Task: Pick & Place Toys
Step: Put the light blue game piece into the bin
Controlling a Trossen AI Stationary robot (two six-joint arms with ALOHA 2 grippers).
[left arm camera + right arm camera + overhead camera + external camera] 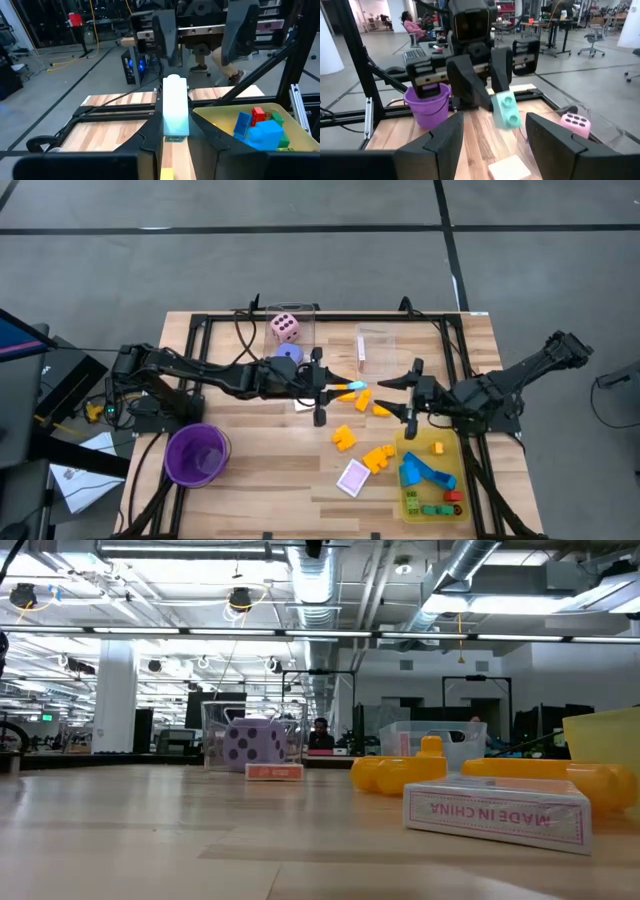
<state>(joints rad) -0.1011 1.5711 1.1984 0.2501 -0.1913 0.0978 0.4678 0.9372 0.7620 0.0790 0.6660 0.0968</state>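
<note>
My left gripper [338,387] reaches in from the table's left at mid-table, shut on a pale teal block [351,388]. My right gripper [408,395] faces it from the right, a short way off and open, with nothing between its fingers. Orange and yellow blocks [362,403] lie on the wood below and near the grippers. A pink-white card pack [353,477] lies flat nearer the front. A yellow tray [452,442] at the front right holds blue, green and red blocks. A pink die [285,328] sits in a clear box at the back. My left gripper pinches the teal block's rear end [176,131] between its two fingers. The fingers come in about level from the table's left and lie along the block. The block sticks out past the fingertips toward my right gripper, lifted clear of the table.
A purple cup [197,453] stands at the front left. A second clear box [375,348] stands at the back, right of the die's box. A purple dotted die [252,743] shows in the low view. Black frame rails run along the table's edges.
</note>
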